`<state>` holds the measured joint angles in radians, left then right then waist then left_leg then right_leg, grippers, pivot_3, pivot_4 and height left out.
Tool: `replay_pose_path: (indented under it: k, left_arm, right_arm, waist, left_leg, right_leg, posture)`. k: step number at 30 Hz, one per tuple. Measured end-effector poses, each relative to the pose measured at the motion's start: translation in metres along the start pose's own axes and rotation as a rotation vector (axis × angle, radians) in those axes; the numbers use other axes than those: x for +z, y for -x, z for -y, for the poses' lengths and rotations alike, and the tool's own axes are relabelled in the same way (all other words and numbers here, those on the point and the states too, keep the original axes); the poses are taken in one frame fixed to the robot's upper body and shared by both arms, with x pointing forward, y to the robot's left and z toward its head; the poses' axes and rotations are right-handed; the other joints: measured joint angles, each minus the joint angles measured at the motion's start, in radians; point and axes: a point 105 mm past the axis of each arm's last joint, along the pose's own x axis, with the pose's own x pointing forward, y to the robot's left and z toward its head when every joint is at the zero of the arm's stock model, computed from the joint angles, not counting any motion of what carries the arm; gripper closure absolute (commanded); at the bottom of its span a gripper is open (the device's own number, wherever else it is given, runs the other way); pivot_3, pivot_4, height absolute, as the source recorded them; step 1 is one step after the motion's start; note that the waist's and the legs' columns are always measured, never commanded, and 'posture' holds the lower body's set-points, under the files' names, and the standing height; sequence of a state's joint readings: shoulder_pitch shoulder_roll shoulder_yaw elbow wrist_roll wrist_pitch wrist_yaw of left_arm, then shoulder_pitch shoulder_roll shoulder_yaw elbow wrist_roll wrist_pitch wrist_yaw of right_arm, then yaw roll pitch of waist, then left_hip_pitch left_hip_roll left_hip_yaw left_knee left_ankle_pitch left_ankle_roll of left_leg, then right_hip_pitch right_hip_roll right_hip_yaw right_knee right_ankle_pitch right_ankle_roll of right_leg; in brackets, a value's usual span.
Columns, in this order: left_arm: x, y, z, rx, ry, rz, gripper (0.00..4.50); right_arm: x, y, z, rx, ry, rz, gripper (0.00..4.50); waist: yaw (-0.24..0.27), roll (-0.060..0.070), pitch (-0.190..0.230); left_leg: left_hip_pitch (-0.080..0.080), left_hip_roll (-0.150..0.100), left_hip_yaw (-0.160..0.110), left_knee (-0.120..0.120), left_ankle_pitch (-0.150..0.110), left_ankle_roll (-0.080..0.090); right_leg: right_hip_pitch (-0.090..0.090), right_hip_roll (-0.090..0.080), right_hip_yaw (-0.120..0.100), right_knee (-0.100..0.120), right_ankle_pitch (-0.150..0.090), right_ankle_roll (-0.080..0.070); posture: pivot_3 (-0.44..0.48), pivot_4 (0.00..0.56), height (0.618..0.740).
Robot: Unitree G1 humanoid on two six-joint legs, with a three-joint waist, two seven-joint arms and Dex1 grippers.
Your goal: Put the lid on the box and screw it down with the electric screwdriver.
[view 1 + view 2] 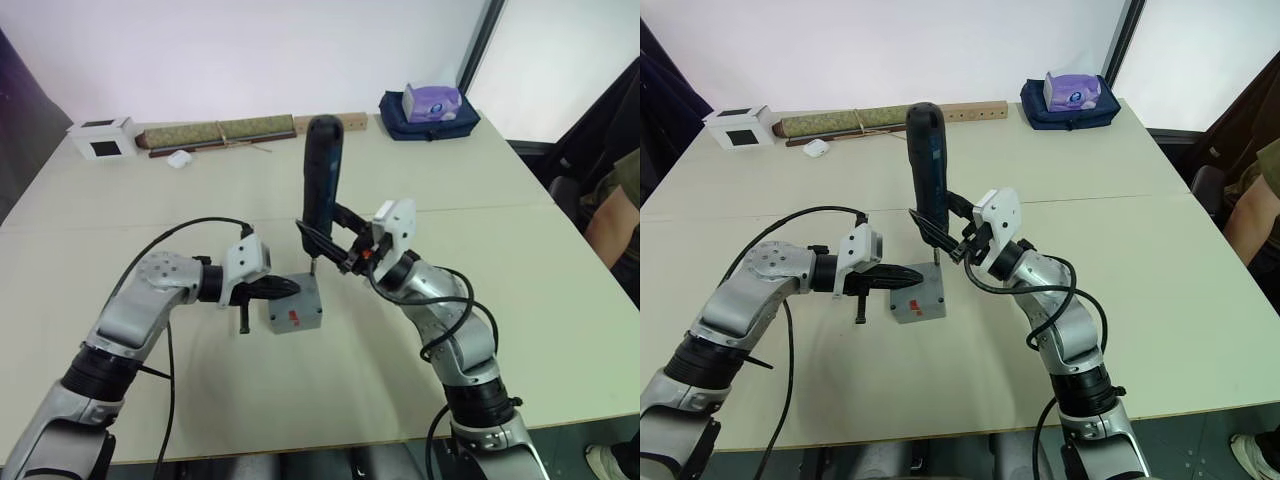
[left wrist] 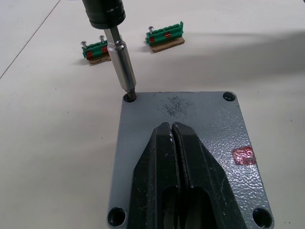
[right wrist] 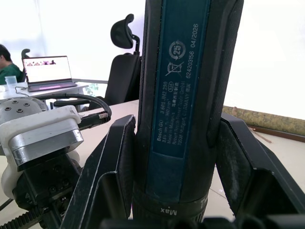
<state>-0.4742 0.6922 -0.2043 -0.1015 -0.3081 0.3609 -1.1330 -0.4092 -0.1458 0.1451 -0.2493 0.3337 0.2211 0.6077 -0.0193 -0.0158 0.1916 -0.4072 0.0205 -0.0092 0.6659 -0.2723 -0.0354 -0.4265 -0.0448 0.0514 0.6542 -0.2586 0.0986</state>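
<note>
The lid (image 2: 190, 138) lies flat on top of the box (image 1: 296, 312), which sits on the pale surface (image 1: 520, 270) near the middle of the scene, between the two arms. The lid is grey and speckled, with a screw hole in each corner and a small red mark toward one edge.

The left tool (image 2: 172, 138) has its two black fingers pressed together, and their tips rest on the middle of the lid.

The right tool (image 1: 330, 245) pinches the electric screwdriver (image 1: 322, 180) around its black and blue body (one finger on each side, as the right wrist view shows). The screwdriver stands nearly upright, and its metal bit (image 2: 123, 64) reaches down into the lid's far corner hole, on the side toward the robot's right arm.

Two small green terminal blocks (image 2: 164, 37) lie on the surface just beyond the box, close together.

Along the far edge of the surface are a white cube with a dark window (image 1: 102, 138) at the left, a long roll (image 1: 215, 132) beside it, and a dark blue pouch with a purple pack on it (image 1: 428, 110) at the right. A person's arm (image 1: 612, 215) shows at the right edge.
</note>
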Motion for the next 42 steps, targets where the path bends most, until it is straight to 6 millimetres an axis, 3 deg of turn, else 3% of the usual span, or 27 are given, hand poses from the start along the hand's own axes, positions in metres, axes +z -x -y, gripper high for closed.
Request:
replay_pose_path:
  k: [20,29,42]
  left_arm:
    - [-0.003,0.0,0.001,0.002,0.004,-0.008,4.5]
    - [-0.014,-0.001,0.004,0.005,-0.014,-0.058,4.5]
    - [-0.026,-0.003,0.006,-0.004,-0.021,-0.101,4.5]
  right_arm:
    - [-0.01,-0.001,-0.006,0.064,0.049,-0.046,2.65]
    - [-0.024,0.002,-0.002,0.053,-0.006,-0.161,2.65]
    - [-0.039,-0.001,0.001,0.0,-0.04,-0.277,2.65]
  waist:
    - [0.0,0.0,-0.005]
    - [-0.002,-0.001,-0.019]
    - [-0.002,-0.003,-0.055]
  left_leg:
    - [0.004,0.0,0.0,0.0,0.0,0.0]
    - [0.033,0.001,0.001,-0.007,-0.001,0.001]
    - [0.052,0.001,0.001,-0.02,-0.001,0.001]
  right_leg:
    - [0.004,0.0,0.0,0.0,0.0,0.0]
    - [0.033,0.0,0.0,-0.007,-0.005,-0.006]
    - [0.044,0.0,0.0,-0.007,-0.015,-0.013]
  posture:
    - [0.0,0.15,0.74]
    - [0.0,0.15,0.74]
    - [0.0,0.15,0.74]
